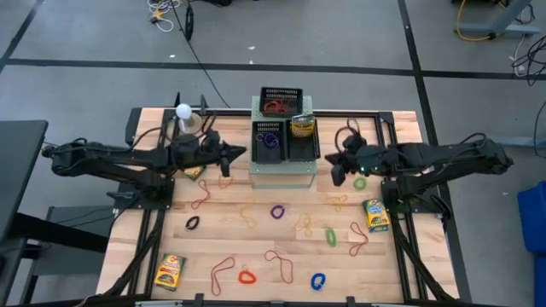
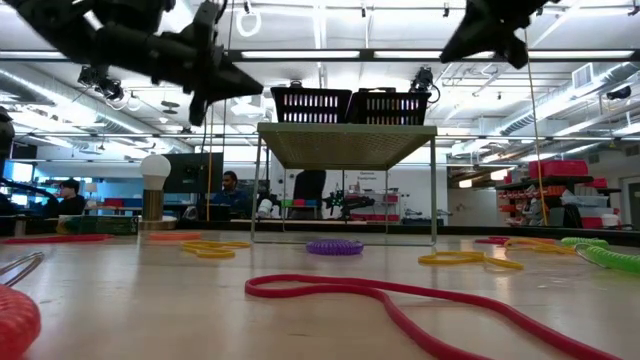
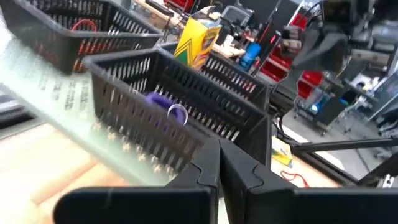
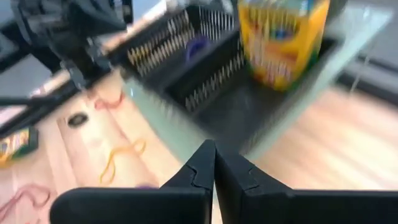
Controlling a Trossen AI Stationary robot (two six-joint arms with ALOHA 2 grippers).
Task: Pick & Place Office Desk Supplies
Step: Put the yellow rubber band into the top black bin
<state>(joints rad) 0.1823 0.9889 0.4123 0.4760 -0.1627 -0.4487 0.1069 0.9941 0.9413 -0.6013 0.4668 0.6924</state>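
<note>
My left gripper (image 1: 241,156) is shut and empty, held high just left of the pale-green perforated box (image 1: 281,176). My right gripper (image 1: 335,168) is shut and empty, held high just right of it. Three black mesh trays stand on the box. The near-left tray (image 1: 268,141) holds a purple loop (image 3: 163,106). The near-right tray holds a crayon box (image 4: 283,37) standing on end. The far tray (image 1: 281,101) holds red bands. Loose on the table lie crayon boxes (image 1: 375,215) (image 1: 171,271), small loops (image 1: 277,211) (image 1: 331,236) (image 1: 317,280) and several thin rubber bands (image 1: 249,213).
A white-bulbed lamp (image 1: 183,112) stands at the far left behind my left arm. A third crayon box (image 1: 193,171) lies partly under that arm. A red band (image 2: 420,300) lies near the table's front edge. People sit in the room beyond the table.
</note>
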